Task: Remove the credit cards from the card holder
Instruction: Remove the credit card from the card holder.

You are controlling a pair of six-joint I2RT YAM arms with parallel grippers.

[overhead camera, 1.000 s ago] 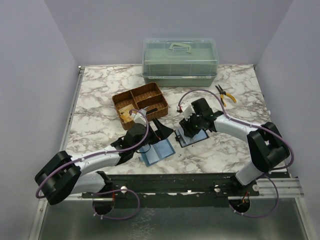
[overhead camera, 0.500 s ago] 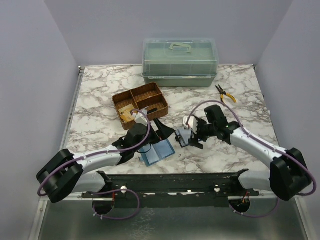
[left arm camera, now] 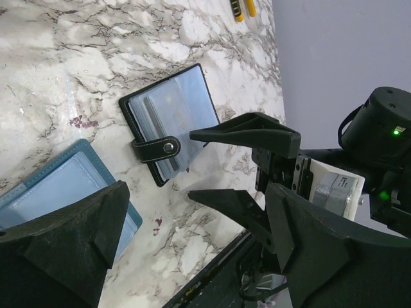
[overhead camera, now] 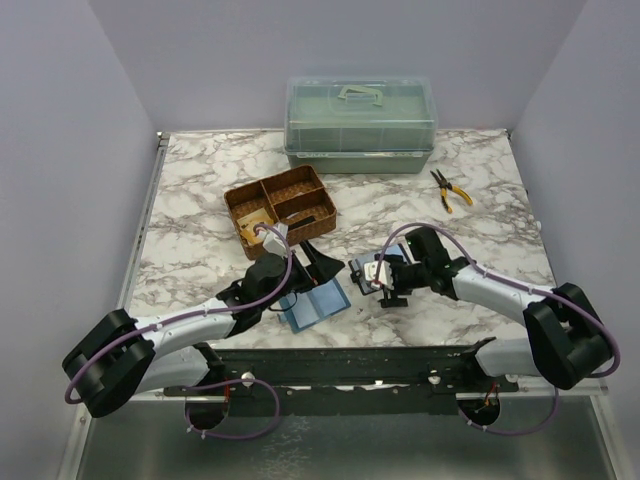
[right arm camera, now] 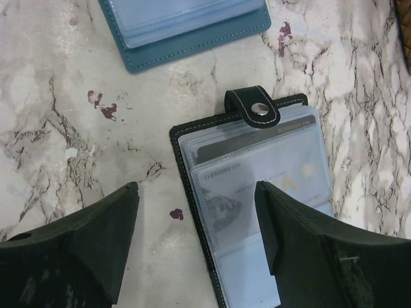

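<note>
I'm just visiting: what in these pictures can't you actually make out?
- Card holder, right wrist view: the bottom edge cuts it off; card count unclear and small print blurred through cloudy sleeves.
- Blue folder, left wrist view: partly hidden by the left gripper.
- Green box, top view: frosted lid blurs its contents.
- Basket, top view: contents too small.

Lab-type robot test cell: plain lilac walls box in a white-grey marble-patterned tabletop on three sides. A grey-and-black left arm and right arm are bolted to a black metal rail at its near edge. Staged props beyond the jaws: translucent green lidded plastic box, brown woven divided basket, yellow-handled pliers.
</note>
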